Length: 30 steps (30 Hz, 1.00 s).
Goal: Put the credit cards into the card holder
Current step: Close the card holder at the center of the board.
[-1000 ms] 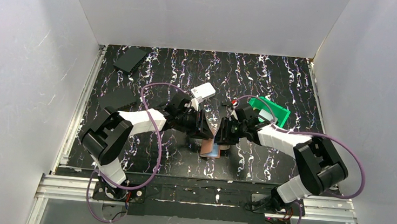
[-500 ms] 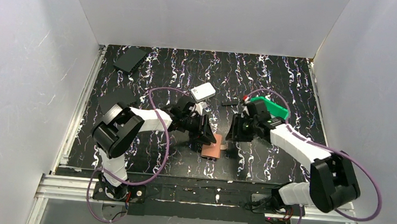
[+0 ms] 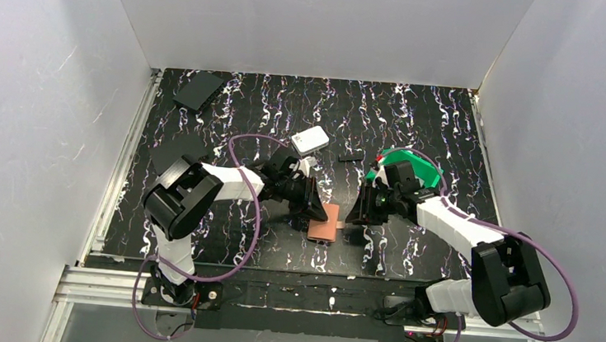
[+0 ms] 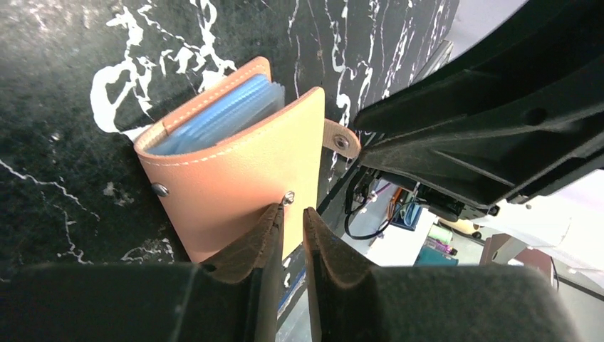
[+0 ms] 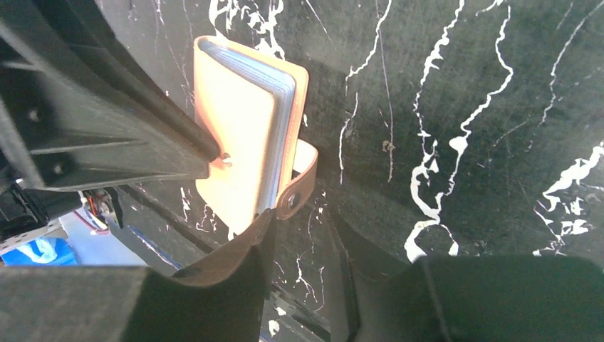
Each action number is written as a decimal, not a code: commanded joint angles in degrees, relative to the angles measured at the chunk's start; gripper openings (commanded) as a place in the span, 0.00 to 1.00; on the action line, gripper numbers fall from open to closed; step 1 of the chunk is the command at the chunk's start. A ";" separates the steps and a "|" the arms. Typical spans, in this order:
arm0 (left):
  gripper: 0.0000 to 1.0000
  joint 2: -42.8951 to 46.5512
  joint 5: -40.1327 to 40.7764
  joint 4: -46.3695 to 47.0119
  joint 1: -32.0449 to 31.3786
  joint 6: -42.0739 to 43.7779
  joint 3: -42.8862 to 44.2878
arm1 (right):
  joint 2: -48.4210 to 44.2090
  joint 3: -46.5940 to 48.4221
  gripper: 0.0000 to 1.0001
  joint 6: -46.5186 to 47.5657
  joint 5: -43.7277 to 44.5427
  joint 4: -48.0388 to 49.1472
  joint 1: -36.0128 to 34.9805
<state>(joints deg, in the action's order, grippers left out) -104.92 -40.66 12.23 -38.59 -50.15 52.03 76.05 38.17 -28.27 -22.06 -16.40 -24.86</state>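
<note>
Top external view
- Card holder [image 3: 324, 224]: lay folded shut on the table [image 3: 238, 116], near the front edge, between the two hands.
- Left hand [image 3: 318, 212]: stood at the holder's left side, touching it.
- Right hand [image 3: 353, 218]: stood just beside the holder's right side.
- Loose cards: none could be made out on the table.
- Other items: white box [image 3: 310, 141] and green bin [image 3: 413, 166] sat farther back, apart from the work.

Left wrist view
- Left hand [image 4: 290, 214]: fingers nearly together with a narrow slit between them, tips against the outer cover. Whether anything was pinched could not be told.
- Card holder [image 4: 235, 178]: covers closed over light-blue sleeves [image 4: 214, 117].
- Snap tab [image 4: 340, 140]: stuck out free on the right, unfastened.

Right wrist view
- Right hand [image 5: 299, 222]: fingers parted and released, with the snap tab [image 5: 298, 191] just ahead of the gap.
- Card holder [image 5: 235, 128]: closed. Cards inside could not be confirmed.

Progress (judgement)
- Done: loading appeared finished and the holder was folded.
- Left: at most, fastening the tab.
</note>
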 commanded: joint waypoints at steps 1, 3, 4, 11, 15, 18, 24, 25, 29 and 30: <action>0.14 -2.04 1.30 -0.06 -0.12 0.50 0.67 | -0.03 0.04 0.37 0.23 -1.70 4.60 -0.04; 0.13 -2.29 1.75 -0.01 -0.12 0.67 0.85 | 0.26 -0.10 0.36 0.35 -2.27 5.18 -0.07; 0.13 -2.42 2.05 0.03 -0.17 0.77 0.88 | 0.50 0.00 0.37 0.53 -2.52 5.22 -0.08; 0.12 -3.57 2.76 -0.01 0.01 0.95 1.27 | 1.93 0.55 0.45 2.27 -3.10 4.56 -0.10; 0.12 -3.93 2.77 -0.01 0.09 0.98 1.43 | 1.91 0.69 0.42 2.43 -3.56 4.67 -0.10; 0.12 -4.22 2.74 -0.01 0.23 1.00 1.58 | 1.70 0.60 0.42 2.30 -4.67 5.22 -0.10; 0.11 -4.84 2.57 -0.01 0.27 1.05 1.58 | 0.95 1.11 0.49 2.59 -4.82 4.72 -0.10; 0.11 -4.85 2.53 -0.01 0.27 1.16 1.58 | 1.01 1.19 0.49 2.65 -4.77 4.65 -0.10; 0.11 -4.85 2.48 -0.01 0.36 1.22 1.67 | 1.33 1.39 0.45 2.83 -5.05 4.68 -0.07; 0.11 -4.83 2.44 -0.01 0.36 1.26 1.60 | 1.30 1.47 0.44 2.86 -5.13 4.78 -0.10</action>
<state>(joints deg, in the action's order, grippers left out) -108.51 -40.07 13.30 -38.46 -50.15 52.80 77.73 38.06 -26.52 -25.96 -12.99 -24.86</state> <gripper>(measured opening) 0.115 0.457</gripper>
